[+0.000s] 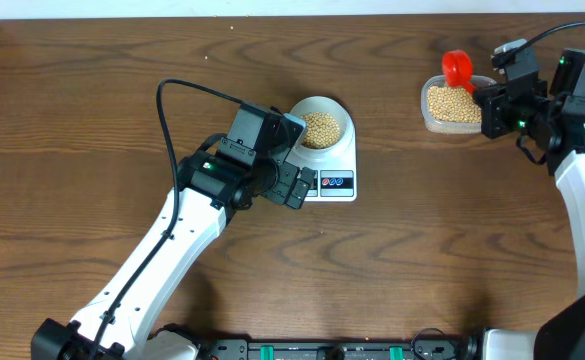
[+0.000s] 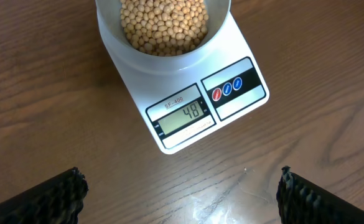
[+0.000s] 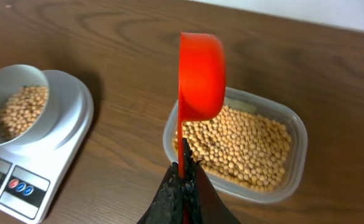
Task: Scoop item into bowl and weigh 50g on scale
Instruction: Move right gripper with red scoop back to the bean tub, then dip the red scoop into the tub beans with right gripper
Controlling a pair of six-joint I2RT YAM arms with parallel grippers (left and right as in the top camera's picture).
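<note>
our scale reads 48 with the bowl of beans sitting on it, centre of the overhead frame, so we're a pinch short. right tool is clamped on the red scoop over the tub at upper right. left tool hangs wide apart by the scale, holding nothing. we'd grab just a few beans and trickle them in slowly, eyes on the display.
</note>
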